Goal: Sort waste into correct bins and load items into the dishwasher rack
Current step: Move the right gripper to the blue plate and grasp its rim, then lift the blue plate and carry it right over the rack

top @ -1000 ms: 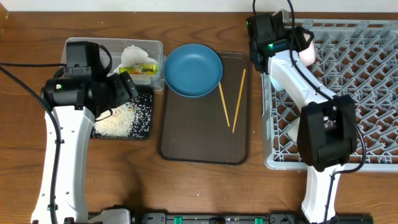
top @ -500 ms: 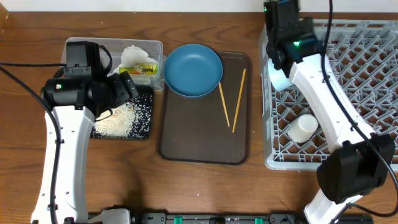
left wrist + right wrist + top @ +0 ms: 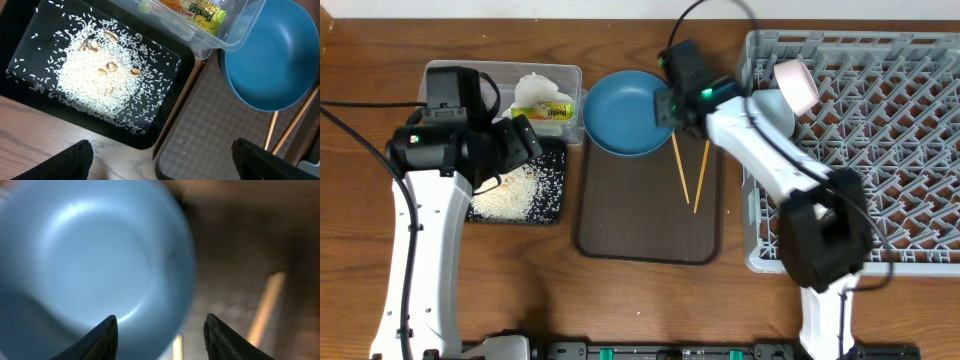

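The round dark-blue plate (image 3: 625, 115) lies on the far left of the brown tray, seen also in the left wrist view (image 3: 270, 60) and the right wrist view (image 3: 90, 265). My right gripper (image 3: 670, 105) is open and empty above the plate's right edge (image 3: 160, 335). Two wooden chopsticks (image 3: 688, 168) lie on the tray right of the plate. My left gripper (image 3: 525, 140) is open and empty (image 3: 160, 160) over the black tray (image 3: 552, 205) holding rice scraps (image 3: 100, 75). The clear tub (image 3: 450, 75) holds the napkin (image 3: 535, 88) and wrapper (image 3: 548, 110). A white cup (image 3: 795, 85) and light-blue bowl (image 3: 772, 108) sit in the grey rack (image 3: 880, 140).
The brown serving tray (image 3: 640, 215) lies between the bins and the rack. My right arm stretches from the table's front edge across the rack's left side. Bare wooden table lies in front of the bins and tray.
My right arm has swung left from over the rack's far-left corner to above the plate's right edge. The left arm has not moved.
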Robot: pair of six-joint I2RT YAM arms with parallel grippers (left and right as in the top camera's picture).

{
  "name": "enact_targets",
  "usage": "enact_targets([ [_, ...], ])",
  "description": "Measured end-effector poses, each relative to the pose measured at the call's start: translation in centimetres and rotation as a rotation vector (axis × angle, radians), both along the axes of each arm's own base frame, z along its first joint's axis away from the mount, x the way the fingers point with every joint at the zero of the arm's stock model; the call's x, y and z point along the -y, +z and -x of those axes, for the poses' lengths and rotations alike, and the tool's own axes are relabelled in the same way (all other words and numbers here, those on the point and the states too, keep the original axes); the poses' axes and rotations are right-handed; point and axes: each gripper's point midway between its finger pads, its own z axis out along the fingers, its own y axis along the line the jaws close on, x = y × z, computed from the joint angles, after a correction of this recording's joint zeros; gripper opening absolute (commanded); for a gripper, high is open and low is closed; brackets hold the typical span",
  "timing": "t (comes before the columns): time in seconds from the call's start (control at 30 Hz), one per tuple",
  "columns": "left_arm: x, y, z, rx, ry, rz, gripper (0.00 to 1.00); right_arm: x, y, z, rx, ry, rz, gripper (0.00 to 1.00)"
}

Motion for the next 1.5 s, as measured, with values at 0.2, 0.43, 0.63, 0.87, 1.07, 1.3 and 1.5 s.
enact_targets([
  [0.2,0.0,0.0,0.0,0.0,0.0,0.0,0.91,0.0,-1.9,0.7,-0.063,-0.047,-0.014,0.34],
  [0.43,0.0,0.0,0.0,0.0,0.0,0.0,0.91,0.4,-2.2,1.0,-0.08,-0.072,-0.005,0.3],
  [0.63,0.0,0.0,0.0,0.0,0.0,0.0,0.92,0.6,-3.2,1.2,-0.095,-0.074,0.008,0.25],
  [0.87,0.0,0.0,0.0,0.0,0.0,0.0,0.92,0.7,-4.7,1.2,-0.111,-0.085,0.02,0.08],
  [1.07,0.0,0.0,0.0,0.0,0.0,0.0,0.91,0.7,-4.6,0.9,-0.105,-0.096,0.011,0.01],
  [1.3,0.0,0.0,0.0,0.0,0.0,0.0,0.91,1.1,-4.1,0.7,-0.099,-0.072,0.006,0.01],
  [1.5,0.0,0.0,0.0,0.001,0.0,0.0,0.92,3.7,3.7,-0.3,0.059,-0.042,0.031,0.01],
])
